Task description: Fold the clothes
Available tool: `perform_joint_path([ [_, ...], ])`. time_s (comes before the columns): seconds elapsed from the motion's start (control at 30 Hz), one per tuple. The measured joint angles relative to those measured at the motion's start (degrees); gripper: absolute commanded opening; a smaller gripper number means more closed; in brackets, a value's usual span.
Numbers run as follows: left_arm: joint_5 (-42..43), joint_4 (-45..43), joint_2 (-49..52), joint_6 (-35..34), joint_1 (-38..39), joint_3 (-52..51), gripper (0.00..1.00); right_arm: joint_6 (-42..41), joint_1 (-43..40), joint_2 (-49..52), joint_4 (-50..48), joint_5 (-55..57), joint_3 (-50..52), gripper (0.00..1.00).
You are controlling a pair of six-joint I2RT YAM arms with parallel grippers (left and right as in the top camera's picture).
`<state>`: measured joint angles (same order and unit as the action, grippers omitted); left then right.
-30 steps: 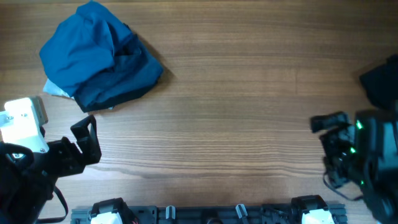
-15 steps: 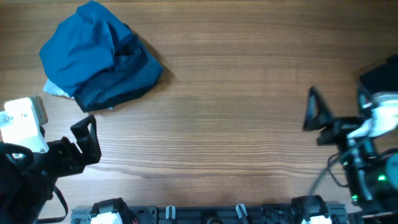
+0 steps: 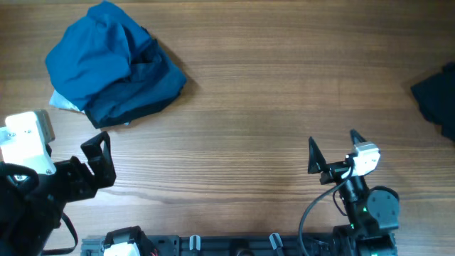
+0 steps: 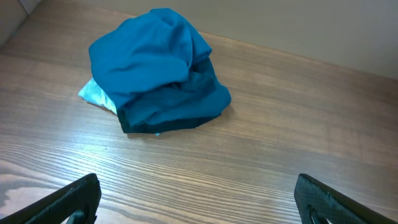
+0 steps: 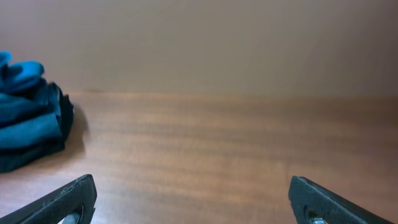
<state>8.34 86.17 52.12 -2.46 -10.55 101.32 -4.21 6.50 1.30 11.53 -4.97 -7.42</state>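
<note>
- The blue shirt [image 3: 99,53] lay crumpled in a loose heap at the far left of the table [image 3: 270,92]. A darker teal garment [image 3: 146,89] was bunched against its near side, the two touching and partly tangled. I could see no flat panel or straight fold on either.
- A pale blue scrap of cloth [image 3: 62,102] poked out from under the heap's left edge; I could not tell what it belonged to.
- Another dark garment [image 3: 435,99] sat at the table's right edge, mostly out of view, so I could not say whether it was folded.
- The left hand [image 3: 103,162] hung near the front left with its fingers spread wide and nothing between them, close to the heap but apart from it.
- The right hand [image 3: 334,149] hovered at the front right, also spread and empty, well apart from all the cloth.
- To my eye the job had not begun. Each piece had yet to be pulled free of the heap, laid flat and folded.
</note>
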Motion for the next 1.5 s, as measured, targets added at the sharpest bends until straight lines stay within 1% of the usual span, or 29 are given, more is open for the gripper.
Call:
perform_joint_path([
  [0.13, 0.00, 0.00, 0.00, 0.00, 0.00, -0.02, 1.00, -3.37, 0.00, -0.09, -0.83, -0.02, 2.99, 1.00],
  [0.33, 0.00, 0.00, 0.00, 0.00, 0.00, 0.00, 1.00, -4.74, 0.00, -0.09, -1.31, -0.15, 3.28, 1.00],
  [1.0, 0.00, 0.04, 0.00, 0.00, 0.00, 0.00, 1.00, -4.83, 0.00, -0.09, -1.31, -0.15, 3.28, 1.00],
  [1.03, 0.00, 0.44, 0.00, 0.00, 0.00, 0.00, 1.00, -4.83, 0.00, -0.09, -1.31, -0.15, 3.28, 1.00],
  [1.17, 0.04, 7.28, -0.02, -0.13, 0.00, 0.00, 1.00, -4.83, 0.00, -0.09, -1.33, -0.15, 3.28, 1.00],
  [1.23, 0.04, 2.27, -0.11, -0.28, 0.28, -0.24, 1.00, -4.83, 0.00, -0.09, -1.33, -0.17, 3.28, 1.00],
  [1.3, 0.11, -7.85, -0.37, -0.44, 0.66, -1.62, 1.00, -4.83, 0.00, -0.11, -1.33, -0.15, 3.28, 1.00],
  [1.33, 0.33, -11.23, -0.50, -0.44, 0.74, -2.78, 1.00, -4.83, 0.00, -0.11, -1.33, -0.15, 3.28, 1.00],
  [1.4, 1.09, -18.18, -1.73, -0.44, 0.74, -7.63, 1.00, -4.85, 0.00, -0.11, -1.33, -0.15, 3.28, 1.00],
  [1.47, 1.84, -23.19, -2.84, -0.46, 0.76, -12.07, 1.00, -4.98, 0.00, -0.11, -1.31, -0.17, 3.28, 1.00],
  [1.5, 2.78, -28.85, -4.13, -0.46, 0.76, -16.65, 1.00, -4.98, 0.00, -0.11, -1.33, -0.15, 3.28, 1.00],
])
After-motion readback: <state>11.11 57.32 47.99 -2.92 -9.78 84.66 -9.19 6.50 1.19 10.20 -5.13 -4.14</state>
